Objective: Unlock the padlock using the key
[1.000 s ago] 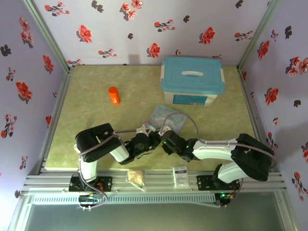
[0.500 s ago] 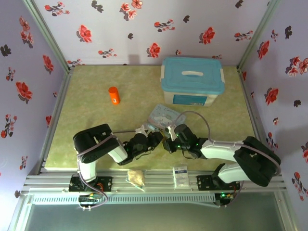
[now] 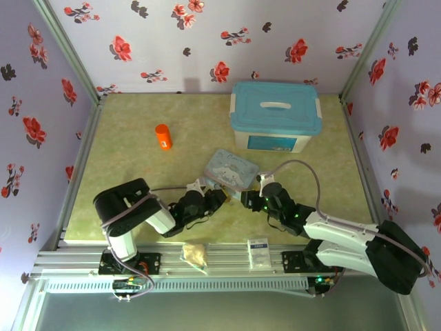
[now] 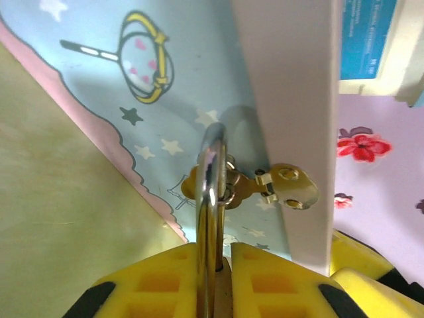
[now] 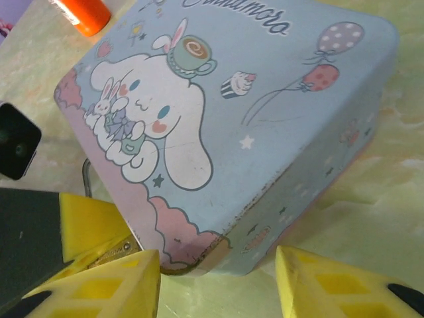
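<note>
The padlock (image 4: 224, 291) is a small brass body pinched between my left gripper's (image 4: 225, 255) yellow fingers. Its silver shackle (image 4: 211, 192) runs up through the brass hasp (image 4: 286, 187) of the pale blue cartoon tin (image 4: 165, 79). In the top view the left gripper (image 3: 210, 200) sits at the tin's (image 3: 231, 169) near left corner. My right gripper (image 5: 218, 278) is open with nothing between its fingers, just off the tin's (image 5: 252, 119) near corner. The padlock's brass side (image 5: 112, 255) shows beside the right gripper's left finger (image 5: 99, 285). The key is hidden.
A white storage box with a blue lid (image 3: 275, 114) stands at the back right. An orange bottle (image 3: 162, 136) stands at the back left. A white packet (image 3: 258, 252) and a beige lump (image 3: 195, 254) lie on the front rail. Flowered walls close in the table.
My right gripper has opened and drawn back to the right, away from the padlock. The left gripper has kept its grip and shifted a little left. The tin has moved slightly left.
</note>
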